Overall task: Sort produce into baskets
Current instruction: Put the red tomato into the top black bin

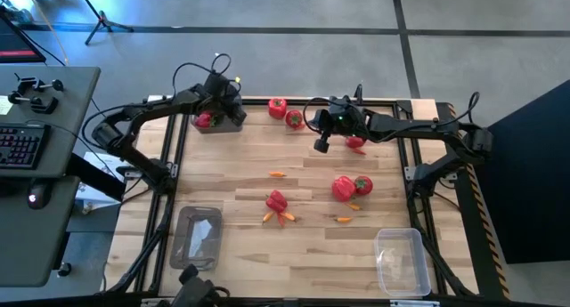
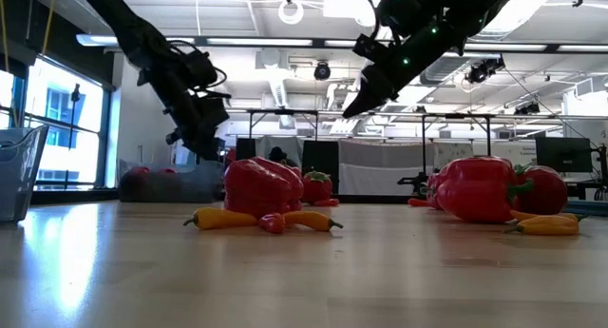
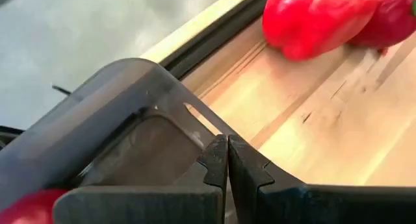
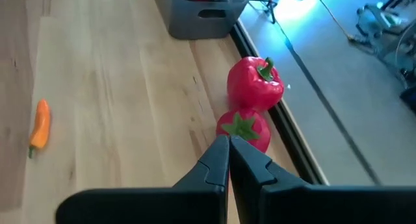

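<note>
A grey basket stands at the table's far left with a red piece inside. My left gripper hangs shut just above its right end, clear of the rim in the low view. My right gripper is shut and raised over the far middle. Ahead of it lie a round red fruit with a green top and a red bell pepper by the far edge. More peppers and slim orange pieces lie mid-table.
Two clear baskets stand at the near edge, one left and one right. A red piece lies beneath the right arm. Dark rails frame the table. Bare wood lies between the near baskets.
</note>
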You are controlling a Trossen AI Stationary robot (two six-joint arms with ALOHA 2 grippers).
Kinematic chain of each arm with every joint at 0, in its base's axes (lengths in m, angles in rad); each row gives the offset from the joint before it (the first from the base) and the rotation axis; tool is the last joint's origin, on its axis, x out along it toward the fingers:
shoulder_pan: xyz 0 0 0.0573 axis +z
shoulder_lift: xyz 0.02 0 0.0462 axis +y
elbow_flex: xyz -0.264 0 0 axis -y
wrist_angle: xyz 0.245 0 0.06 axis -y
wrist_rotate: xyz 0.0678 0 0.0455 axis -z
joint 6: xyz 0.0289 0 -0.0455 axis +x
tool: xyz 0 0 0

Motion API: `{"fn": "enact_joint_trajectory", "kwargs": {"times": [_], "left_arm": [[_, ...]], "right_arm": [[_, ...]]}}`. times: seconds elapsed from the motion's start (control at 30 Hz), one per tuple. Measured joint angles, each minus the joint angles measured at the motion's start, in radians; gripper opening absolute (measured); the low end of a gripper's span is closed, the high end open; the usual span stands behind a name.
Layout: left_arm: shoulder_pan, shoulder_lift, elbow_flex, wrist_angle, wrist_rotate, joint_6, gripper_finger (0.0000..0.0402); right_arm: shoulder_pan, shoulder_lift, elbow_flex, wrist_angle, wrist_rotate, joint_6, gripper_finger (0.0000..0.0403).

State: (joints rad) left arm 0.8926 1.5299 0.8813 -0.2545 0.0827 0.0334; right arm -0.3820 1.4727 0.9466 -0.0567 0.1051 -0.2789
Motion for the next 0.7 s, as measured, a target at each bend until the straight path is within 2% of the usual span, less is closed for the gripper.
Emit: {"fn": "enact_joint_trajectory", "kwargs": {"times": [0.17, 0.3, 0.47, 0.57, 0.7], "left_arm": [[0.000, -0.081, -0.077, 0.087, -0.001, -0.003, 0.0000], [-0.022, -0.168, -0.139, 0.177, 0.001, -0.001, 0.0000], [-0.056, -0.276, -0.201, 0.269, 0.001, 0.037, 0.0000], [-0.068, -0.320, -0.217, 0.275, 0.002, 0.048, 0.0000], [-0.075, -0.353, -0.236, 0.276, 0.001, 0.048, 0.0000]], "right_arm": [[0.000, 0.032, 0.000, 0.026, 0.000, 0.072, 0.0013], [0.000, 0.093, 0.000, 0.082, 0.000, 0.071, 0.0055], [-0.011, 0.173, 0.029, 0.109, 0.031, 0.114, 0.0151], [-0.013, 0.237, 0.102, 0.037, 0.107, 0.149, 0.0222], [-0.015, 0.350, 0.240, -0.099, 0.151, 0.148, 0.0305]]}}
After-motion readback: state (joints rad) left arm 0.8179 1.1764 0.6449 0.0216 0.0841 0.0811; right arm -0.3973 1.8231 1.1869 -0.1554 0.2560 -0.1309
